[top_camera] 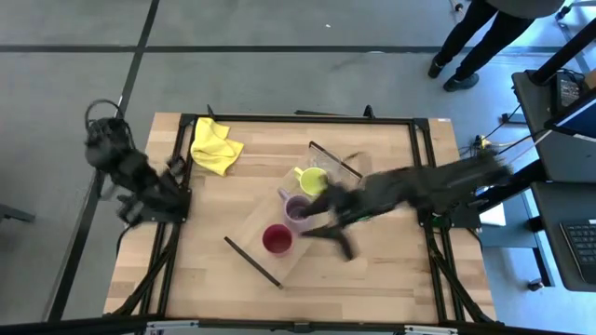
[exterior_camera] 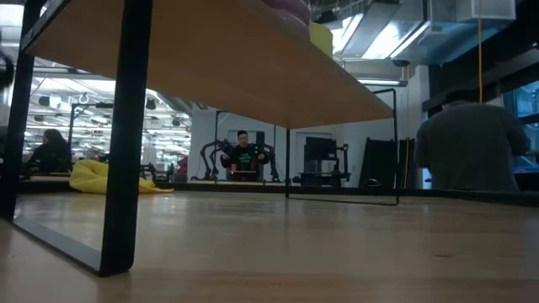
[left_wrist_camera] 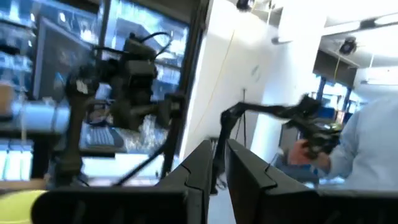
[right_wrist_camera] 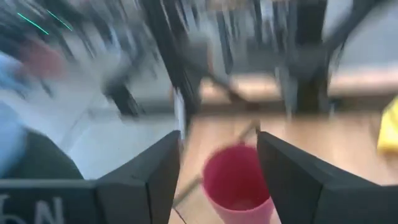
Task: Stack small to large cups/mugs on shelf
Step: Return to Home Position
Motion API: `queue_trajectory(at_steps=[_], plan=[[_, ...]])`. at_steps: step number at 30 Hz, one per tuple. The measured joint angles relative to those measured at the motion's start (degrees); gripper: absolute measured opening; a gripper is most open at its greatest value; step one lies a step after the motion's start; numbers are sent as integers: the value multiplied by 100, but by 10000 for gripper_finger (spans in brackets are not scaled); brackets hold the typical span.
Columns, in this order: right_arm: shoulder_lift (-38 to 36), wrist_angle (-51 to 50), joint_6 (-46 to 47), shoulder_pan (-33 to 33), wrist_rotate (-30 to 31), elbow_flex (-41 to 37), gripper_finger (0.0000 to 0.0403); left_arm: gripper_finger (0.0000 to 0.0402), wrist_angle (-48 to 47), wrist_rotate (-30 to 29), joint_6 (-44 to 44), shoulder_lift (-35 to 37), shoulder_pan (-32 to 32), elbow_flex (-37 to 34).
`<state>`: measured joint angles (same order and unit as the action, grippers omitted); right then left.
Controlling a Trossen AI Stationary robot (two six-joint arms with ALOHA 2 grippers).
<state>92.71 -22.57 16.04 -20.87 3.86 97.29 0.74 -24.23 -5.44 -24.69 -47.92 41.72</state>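
Nearest the table's front edge, a long light-wood shelf (top_camera: 253, 233) stands slantwise on the slatted wooden table (top_camera: 372, 279), carried on a thin dark rail frame at each short end. Three cups stand on it in a row. At the near end is a dark red tumbler (top_camera: 277, 239), round, smooth and without a handle. Close beside it, one step farther back, is a lilac mug (top_camera: 298, 210). Past that, toward the far rail, is a lime-yellow mug (top_camera: 313, 180). All three are upright, mouths up.

The right gripper (top_camera: 328, 223) hangs just to the right of the lilac mug, at the shelf's long edge, and its dark arm reaches in from the table's right side. Its two flat dark fingers (right_wrist_camera: 149, 174) are about half open and hold nothing. In the right wrist view the tumbler shows through the gap, ahead of the tips and apart from them.

The left arm (top_camera: 140, 181) waits folded at the table's left edge. The left gripper (left_wrist_camera: 219, 155) points out at the room, fingers drawn nearly together, empty.

Farther back, a crumpled yellow cloth (top_camera: 216, 144) lies near the far left corner. Beyond the table, a person (top_camera: 475, 42) in dark trousers stands on the grey floor.
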Motion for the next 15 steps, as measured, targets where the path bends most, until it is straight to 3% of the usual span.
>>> queue_trajectory(at_steps=[6, 9, 11, 15], plan=[[-2341, 1615, 239, 240, 326, -2797, 212, 39, -2027, -201, 125, 1782, 0, 23], [-3243, 2817, -274, 222, 553, -3985, 212, 39, -2839, -862, -54, 2463, 2, 59], [-3802, 3334, -321, 200, 865, -4639, 212, 39, -3555, -1602, -218, 2414, 8, 183], [-4384, 3416, -127, 231, 1817, -5838, 212, 39, -3983, -1966, -226, 2444, 103, 277]])
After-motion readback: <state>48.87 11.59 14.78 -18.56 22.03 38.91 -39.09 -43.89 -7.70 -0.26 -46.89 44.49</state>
